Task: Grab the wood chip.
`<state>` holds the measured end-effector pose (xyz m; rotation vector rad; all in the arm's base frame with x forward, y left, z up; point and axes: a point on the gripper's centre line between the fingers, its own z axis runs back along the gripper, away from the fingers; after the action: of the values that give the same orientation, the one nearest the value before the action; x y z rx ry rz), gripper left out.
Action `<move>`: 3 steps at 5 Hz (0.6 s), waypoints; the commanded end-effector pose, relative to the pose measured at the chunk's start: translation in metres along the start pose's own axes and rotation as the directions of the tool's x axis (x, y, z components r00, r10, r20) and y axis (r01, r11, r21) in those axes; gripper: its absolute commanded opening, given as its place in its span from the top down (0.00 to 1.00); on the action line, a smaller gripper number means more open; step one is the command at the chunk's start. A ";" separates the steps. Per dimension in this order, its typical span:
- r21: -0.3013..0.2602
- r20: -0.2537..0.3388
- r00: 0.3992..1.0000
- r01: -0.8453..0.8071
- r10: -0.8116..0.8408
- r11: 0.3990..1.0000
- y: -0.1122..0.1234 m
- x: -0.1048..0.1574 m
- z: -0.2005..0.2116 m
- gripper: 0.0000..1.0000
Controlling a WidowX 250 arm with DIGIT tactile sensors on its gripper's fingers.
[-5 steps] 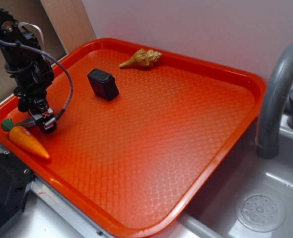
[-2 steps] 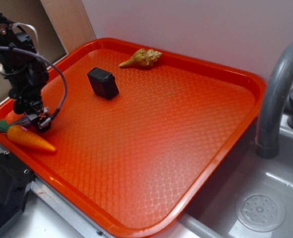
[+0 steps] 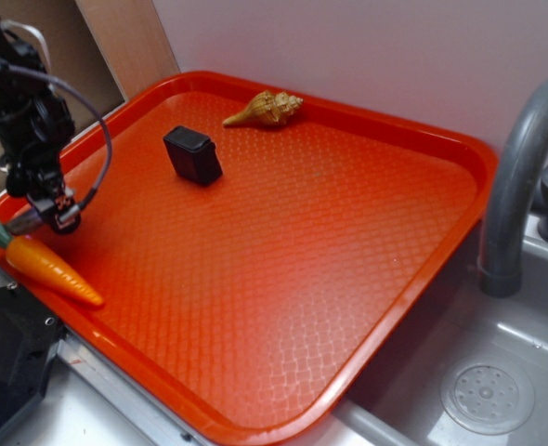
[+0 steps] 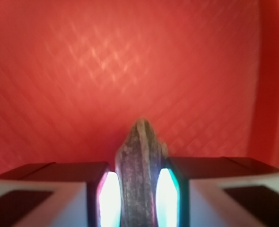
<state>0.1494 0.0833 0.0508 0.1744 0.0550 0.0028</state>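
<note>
At far left of the orange tray [image 3: 367, 242], gripper [image 3: 53, 210] sits low over the tray's left edge, greyish-purple cable looping off the arm. Wrist view: fingers [image 4: 110, 198] pressed against both sides of the wood chip [image 4: 138, 179], narrow gap filled by it, pointed end sticking out forward over the tray floor. Exterior view: only a grey sliver of the chip [image 3: 21, 223] shows at the fingers' left, hard to make out. Toy carrot [image 3: 44, 264] lies just below the gripper near the tray rim, green top toward the left, apart from the fingers. Small black block [image 3: 192, 155] stands toward the tray's back, seashell [image 3: 265, 109] behind it near the back rim. Grey faucet [image 3: 520, 177] and sink drain [image 3: 486, 395] at right, off the tray.
</note>
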 end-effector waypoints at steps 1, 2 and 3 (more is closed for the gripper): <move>0.011 0.140 0.989 -0.043 0.041 0.999 0.003 0.018 0.068 1.00; 0.006 0.173 0.984 -0.034 0.032 0.999 -0.023 0.027 0.117 1.00; -0.060 0.160 0.987 0.017 -0.007 0.998 -0.048 0.030 0.155 1.00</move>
<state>0.1872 0.0073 0.1816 0.1086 -0.0648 -0.0289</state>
